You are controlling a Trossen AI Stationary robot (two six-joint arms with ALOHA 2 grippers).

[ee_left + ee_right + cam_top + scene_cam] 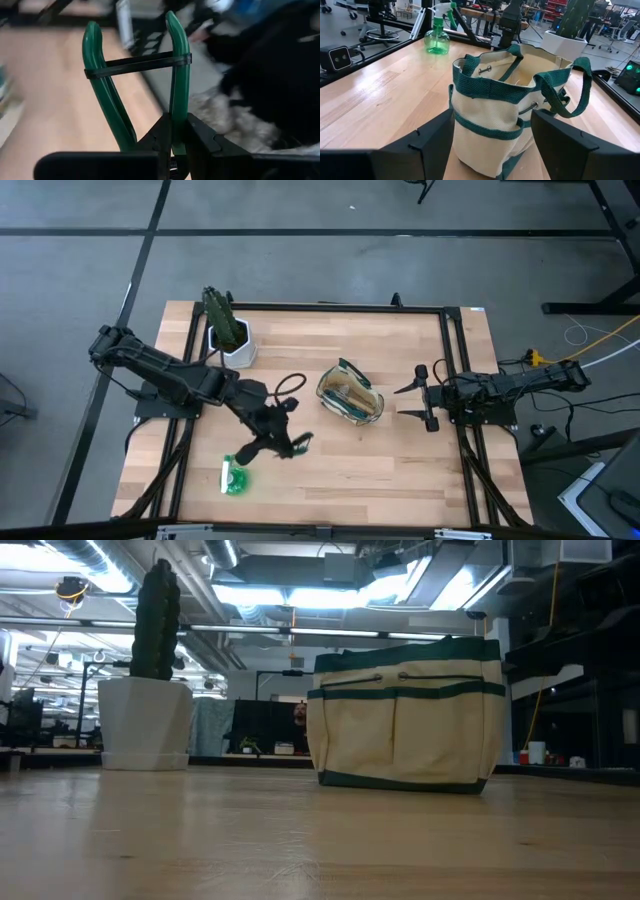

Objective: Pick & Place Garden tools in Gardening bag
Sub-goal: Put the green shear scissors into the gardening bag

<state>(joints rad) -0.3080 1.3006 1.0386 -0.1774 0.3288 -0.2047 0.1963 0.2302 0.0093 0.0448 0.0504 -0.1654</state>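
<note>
My left gripper (283, 438) hangs over the table's near middle, shut on pruning shears (135, 75) that have green handles joined by a black band. The tan gardening bag (350, 397) with green trim stands upright on its base at mid-table; it also shows in the low view (405, 715). Pale things lie inside the bag. A bright green spray bottle (235, 477) lies near the front edge. My right gripper (418, 400) is open, level, just right of the bag. In the right wrist view its fingers stand either side of the bag (490, 125), apart from it. My left gripper pinches one green handle of the shears (176, 127) between its two fingers, at the end away from the black band. The other handle (107, 100) passes beside one finger (155, 142). Both handles point away from the gripper, along the fingers.
A white pot with a green plant (228, 335) stands at the far left and also shows in the low view (145, 720). Black frame rails (455, 360) run along the table's sides. Bare wood lies in front of the bag (380, 470).
</note>
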